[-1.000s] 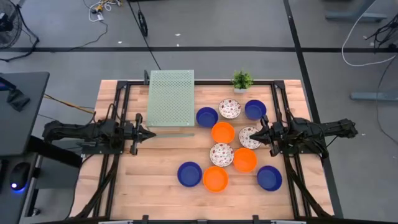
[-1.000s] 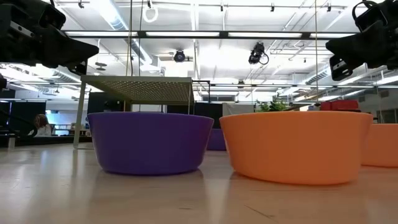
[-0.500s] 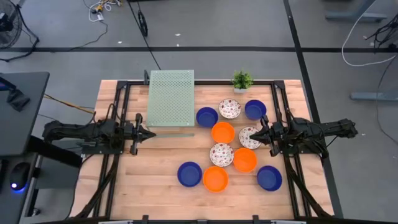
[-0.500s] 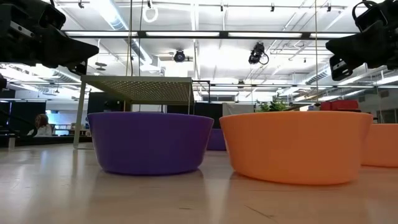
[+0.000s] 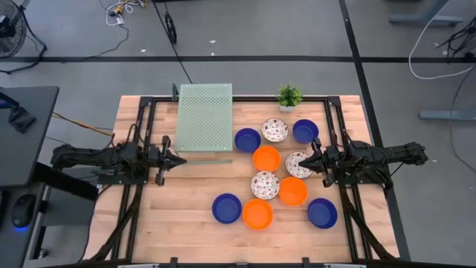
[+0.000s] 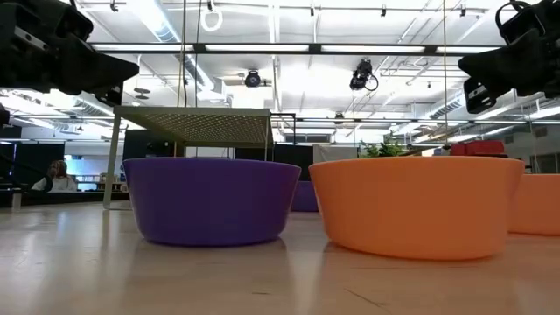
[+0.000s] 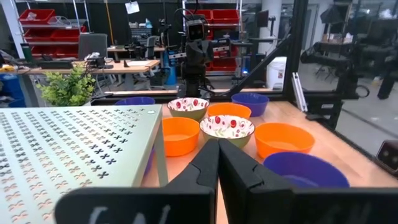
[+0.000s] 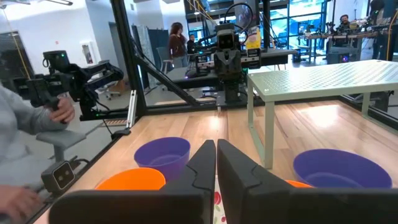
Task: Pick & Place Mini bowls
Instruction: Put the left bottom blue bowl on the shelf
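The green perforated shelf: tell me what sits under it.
From above, the green perforated shelf covers the table beneath it, so that spot is hidden. The low view shows open space under it with nothing clearly standing there. A dark blue bowl sits beside its edge, not underneath.

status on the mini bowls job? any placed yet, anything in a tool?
Done: nothing that shows. All ten mini bowls sit loose on the wooden table, right of the green perforated rack, whose top is bare.
In hand: nothing. The left tool is shut and empty beside the rack; the right tool is shut above a patterned bowl, not holding it.
Left: every bowl. Where they go is not evident.
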Robot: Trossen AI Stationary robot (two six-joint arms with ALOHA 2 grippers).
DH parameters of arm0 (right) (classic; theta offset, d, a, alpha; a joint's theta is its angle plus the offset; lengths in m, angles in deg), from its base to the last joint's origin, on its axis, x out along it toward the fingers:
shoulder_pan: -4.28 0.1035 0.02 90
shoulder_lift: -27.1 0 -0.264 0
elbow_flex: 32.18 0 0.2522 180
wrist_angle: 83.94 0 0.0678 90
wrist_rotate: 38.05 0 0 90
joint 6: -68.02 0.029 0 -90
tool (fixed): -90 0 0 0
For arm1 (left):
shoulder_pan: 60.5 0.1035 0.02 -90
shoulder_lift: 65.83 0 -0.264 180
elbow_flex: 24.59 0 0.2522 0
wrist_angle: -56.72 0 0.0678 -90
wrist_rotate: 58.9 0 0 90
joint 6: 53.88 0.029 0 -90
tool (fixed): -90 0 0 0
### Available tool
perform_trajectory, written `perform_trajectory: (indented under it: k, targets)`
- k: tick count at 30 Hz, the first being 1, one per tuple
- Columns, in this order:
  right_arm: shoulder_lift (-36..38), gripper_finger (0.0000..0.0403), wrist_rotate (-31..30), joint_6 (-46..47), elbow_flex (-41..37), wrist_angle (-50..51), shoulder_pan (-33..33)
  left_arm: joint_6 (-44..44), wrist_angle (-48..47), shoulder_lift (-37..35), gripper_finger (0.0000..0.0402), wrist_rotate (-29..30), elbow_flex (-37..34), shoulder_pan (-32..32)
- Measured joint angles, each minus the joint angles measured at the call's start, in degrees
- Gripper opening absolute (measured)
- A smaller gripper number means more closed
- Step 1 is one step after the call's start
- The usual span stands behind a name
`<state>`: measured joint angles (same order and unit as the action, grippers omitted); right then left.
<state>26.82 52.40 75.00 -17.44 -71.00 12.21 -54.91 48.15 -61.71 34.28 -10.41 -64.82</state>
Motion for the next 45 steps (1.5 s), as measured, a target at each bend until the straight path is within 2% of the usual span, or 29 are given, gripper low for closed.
perform_trajectory:
  k: [5, 10, 14, 19, 23, 29, 37, 45]
  targets:
    - [0.0, 0.0022, 0.0, 0.0, 0.0, 0.0, 0.0, -4.4, 3.0, 0.0, 0.0012, -0.2, 0.0, 0.0]
    - [0.0, 0.0022, 0.0, 0.0, 0.0, 0.0, 0.0, -4.9, 10.7, 0.0, 0.0012, -0.4, 0.0, 0.0]
    - [0.0, 0.0022, 0.0, 0.0, 0.0, 0.0, 0.0, -12.5, 12.4, 0.0, 0.0012, -2.5, 0.0, 0.0]
    - [0.0, 0.0022, 0.0, 0.0, 0.0, 0.0, 0.0, -8.9, 17.9, 4.0, 0.0011, -7.1, 0.0, -0.6]
    - [0.0, 0.0022, 0.0, 0.0, 0.0, 0.1, 0.0, -5.7, 21.4, 13.4, 0.0006, -7.6, 1.9, -4.5]
    - [0.0, 0.0022, 0.0, 0.0, 0.0, 0.0, 0.0, -3.8, 19.8, 33.9, 0.0013, -3.4, 10.4, -12.8]
    - [0.0, 0.0022, 0.0, 0.0, 0.0, 0.0, 0.0, -9.1, -3.3, 58.4, 0.006, 1.4, 28.9, -18.5]
    - [0.0, 0.0022, 0.0, 0.0, 0.0, 0.1, 0.0, -6.8, -13.2, 78.4, 0.0142, -4.2, 45.8, -22.8]
